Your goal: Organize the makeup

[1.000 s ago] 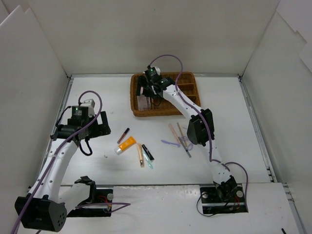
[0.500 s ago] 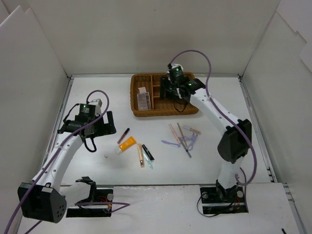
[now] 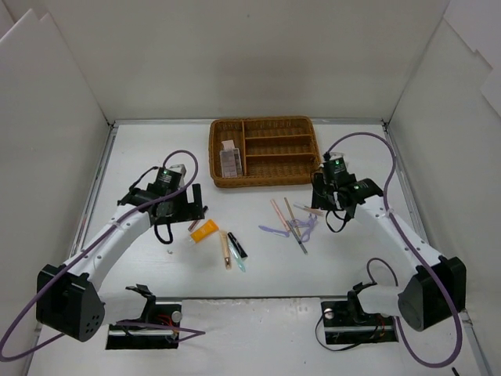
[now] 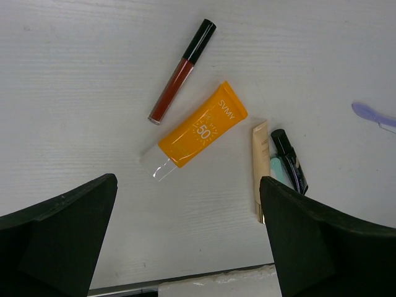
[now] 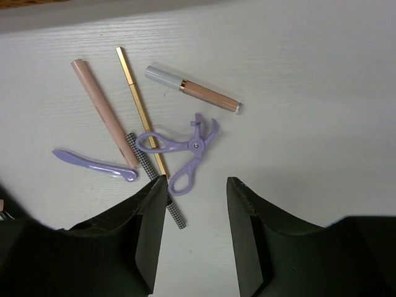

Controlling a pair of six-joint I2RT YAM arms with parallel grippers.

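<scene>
Left jaws spread wide, empty, over orange tube (image 4: 201, 127) lying flat on surface (image 4: 74, 74). Dark red gloss (image 4: 179, 74) just beside tube; beige stick (image 4: 260, 167) and black mascara (image 4: 289, 161) near.

Right jaws parted, empty, above lilac curler (image 5: 182, 148), which touched gold pencil (image 5: 139, 105).

One palette (image 3: 229, 160) sat in left compartment of wicker tray (image 3: 264, 122); other makeup outside it.

Judged best: close across tube's narrow width at mid-body, descend straight, stay clear of gloss. Lift curler slowly, lest pencil drag.
</scene>
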